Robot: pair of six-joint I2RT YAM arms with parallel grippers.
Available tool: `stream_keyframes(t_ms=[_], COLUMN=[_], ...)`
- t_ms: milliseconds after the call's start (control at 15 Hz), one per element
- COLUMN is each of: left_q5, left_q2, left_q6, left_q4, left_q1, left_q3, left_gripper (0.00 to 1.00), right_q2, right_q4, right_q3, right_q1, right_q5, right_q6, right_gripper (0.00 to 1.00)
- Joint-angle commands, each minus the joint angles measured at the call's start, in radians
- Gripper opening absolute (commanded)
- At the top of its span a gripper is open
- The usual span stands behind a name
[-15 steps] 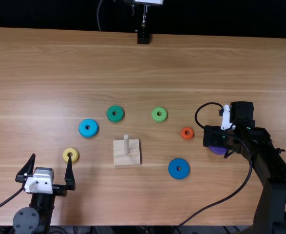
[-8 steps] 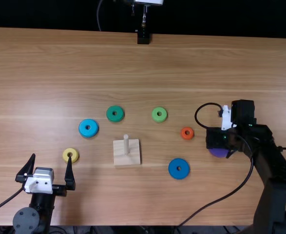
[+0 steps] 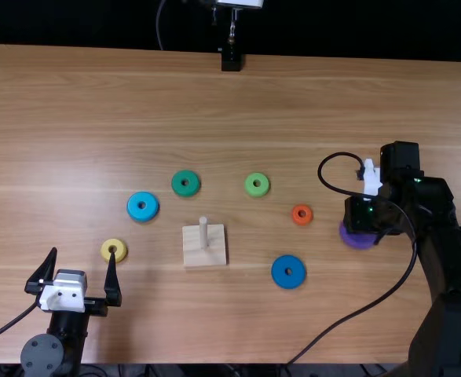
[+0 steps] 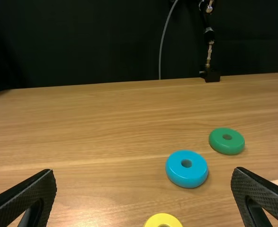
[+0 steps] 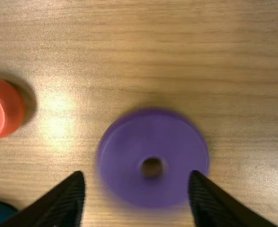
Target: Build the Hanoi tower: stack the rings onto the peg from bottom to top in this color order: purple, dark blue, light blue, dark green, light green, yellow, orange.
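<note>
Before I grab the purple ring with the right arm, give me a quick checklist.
1. Right pincer open: not ok, mostly closed.
2. Purple ring, first in the order, flat on the table: ok.
3. Ring centred between the fingers: not ok, its hole sits nearer one finger.
4. Fingers low enough to grip: cannot tell.
5. Peg bare: ok.
6. Left pincer away from the peg: ok, by the yellow ring.

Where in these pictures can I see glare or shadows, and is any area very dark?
Right wrist view: glare on the table between the orange ring and the purple ring, a shadow beside the orange ring. Top view: a thin dark strip, probably shadow, along the peg base. Left wrist view: a nearly black backdrop behind the table.
</note>
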Motion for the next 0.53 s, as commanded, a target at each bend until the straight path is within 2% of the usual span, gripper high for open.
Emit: stream_keyframes(t_ms=[0, 200, 267, 333, 400, 467], left_q5=[0.004, 0.004, 0.004, 0.004, 0.004, 0.004], left_q2=[-0.012, -0.012, -0.012, -0.012, -0.012, -0.012], left_q6=[0.014, 0.014, 0.014, 0.014, 0.014, 0.014], left_q4=[-0.011, -0.011, -0.011, -0.011, -0.011, -0.011], left_q1=[0.003, 0.003, 0.003, 0.003, 0.003, 0.003], left_q3=[-0.02, -0.02, -0.02, -0.02, -0.02, -0.02], left_gripper=[1.0, 1.0, 1.0, 1.0, 1.0, 1.0], right_q2=[0.013, 0.013, 0.013, 0.013, 0.013, 0.013], right_q4=[0.001, -0.001, -0.001, -0.001, 0.001, 0.001], right_q3=[-0.023, -0.032, -0.029, -0.025, -0.022, -0.019], right_q1=[-0.01, -0.012, -0.012, -0.012, -0.013, -0.013], right_q5=[0.001, 0.002, 0.002, 0.006, 0.006, 0.006], right_q6=[-0.006, -0.005, -0.005, -0.003, -0.003, -0.001], right_gripper=[0.0, 0.0, 0.07, 0.45, 0.75, 0.9])
